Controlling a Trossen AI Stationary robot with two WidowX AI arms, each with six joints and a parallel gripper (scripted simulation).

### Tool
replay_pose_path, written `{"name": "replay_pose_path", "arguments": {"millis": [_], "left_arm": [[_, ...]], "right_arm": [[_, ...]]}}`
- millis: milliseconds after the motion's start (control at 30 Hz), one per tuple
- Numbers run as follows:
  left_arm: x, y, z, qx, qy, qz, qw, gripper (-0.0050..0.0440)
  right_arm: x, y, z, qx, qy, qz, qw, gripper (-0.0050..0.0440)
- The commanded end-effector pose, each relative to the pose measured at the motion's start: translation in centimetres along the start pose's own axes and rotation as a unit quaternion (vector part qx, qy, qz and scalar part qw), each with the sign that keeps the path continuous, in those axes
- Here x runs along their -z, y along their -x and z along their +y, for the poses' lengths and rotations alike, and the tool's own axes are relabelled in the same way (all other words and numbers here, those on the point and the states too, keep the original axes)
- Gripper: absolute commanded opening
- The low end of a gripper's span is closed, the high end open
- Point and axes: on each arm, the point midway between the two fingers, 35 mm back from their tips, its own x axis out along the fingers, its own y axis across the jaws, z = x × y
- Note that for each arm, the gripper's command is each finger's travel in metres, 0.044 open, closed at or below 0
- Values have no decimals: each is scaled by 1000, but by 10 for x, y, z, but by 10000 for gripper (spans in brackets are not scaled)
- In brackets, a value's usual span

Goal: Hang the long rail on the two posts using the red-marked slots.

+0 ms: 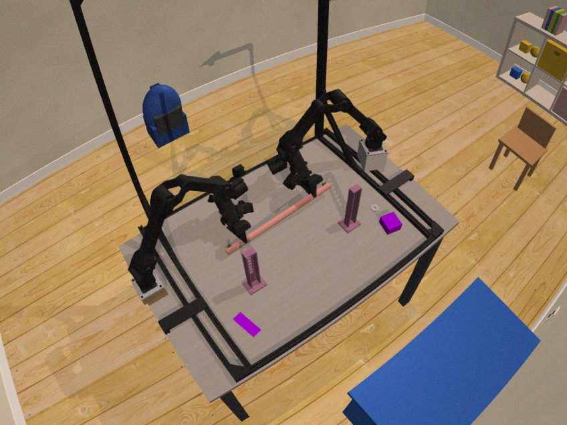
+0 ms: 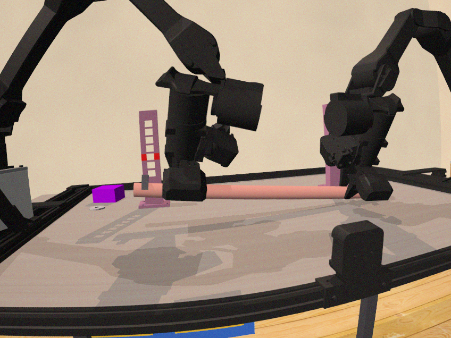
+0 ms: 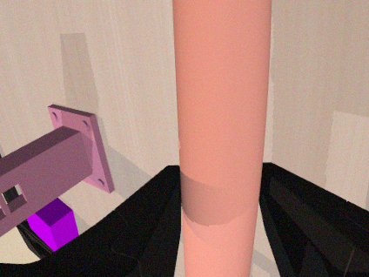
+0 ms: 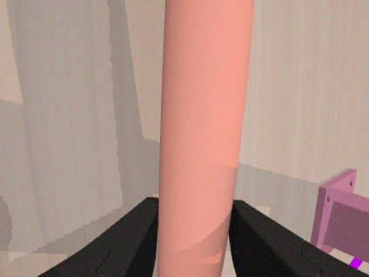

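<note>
Pretty tight shot here: the gripper's two black fingers are snug against both sides of a salmon-pink rail (image 4: 202, 109). Shadows fall across the pale tabletop (image 4: 287, 87), and off to one side there's part of a pink post (image 4: 348, 226) with screw holes in its base, plus a bit of purple (image 4: 356, 263).
</note>
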Motion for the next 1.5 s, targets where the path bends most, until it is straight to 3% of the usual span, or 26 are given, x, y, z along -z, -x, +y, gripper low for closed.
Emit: {"name": "replay_pose_path", "arguments": {"millis": [0,433,1167,1467], "left_arm": [[-1,0,1,-3,2,-2,1000,0],[-1,5,5,1,30,-41,999,0],[-2,5,5,0,29,-43,999,0],[-2,2,9,51,27,-44,997,0]], "right_arm": [[1,-3,0,2,3,3,1000,0],[1,31,-24,0,30,41,999,0],[1,31,-24,-3,31,43,999,0],[1,28,-29,-54,31,46,997,0]]}}
